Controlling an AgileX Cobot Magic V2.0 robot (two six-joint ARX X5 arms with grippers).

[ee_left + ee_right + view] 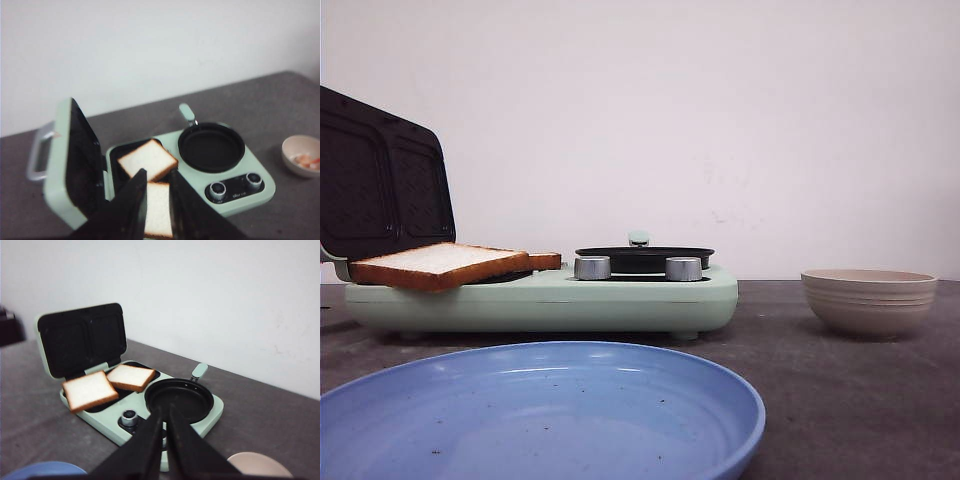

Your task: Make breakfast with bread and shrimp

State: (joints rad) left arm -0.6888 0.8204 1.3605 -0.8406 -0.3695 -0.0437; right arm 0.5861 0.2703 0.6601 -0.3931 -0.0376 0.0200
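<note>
Bread is sitting in two slices on the open sandwich press, and both claws are hovering above the appliance with nothing between their fingers. The left claw [156, 200] is showing a narrow gap between its fingers, with the nearer slice [159, 212] visible through that gap. The right claw [164, 440] is holding its fingers almost pressed together, aimed over the round black pan [179, 400].

Working outward from the left claw, the nearer slice [438, 264] is overhanging the press's front edge and is tilting, not lying flat in its recess. The far slice [148, 160] is resting askew across the other recess. A misjudged pinch or nudge is likely to tip the overhanging slice off onto the bench [840, 400].

Shrimp [307, 161] is lying in the beige bowl [868, 300], well apart from the breakfast maker [620, 298]. The pieces are small and curved, so a nearly closed right claw is risking a missed or slipping grip; it needs to spread first.

The raised lid [380, 180] is standing near the left arm's path, and contact is likely to shift the appliance. The blue plate [540, 420] is lying nearest the camera.
</note>
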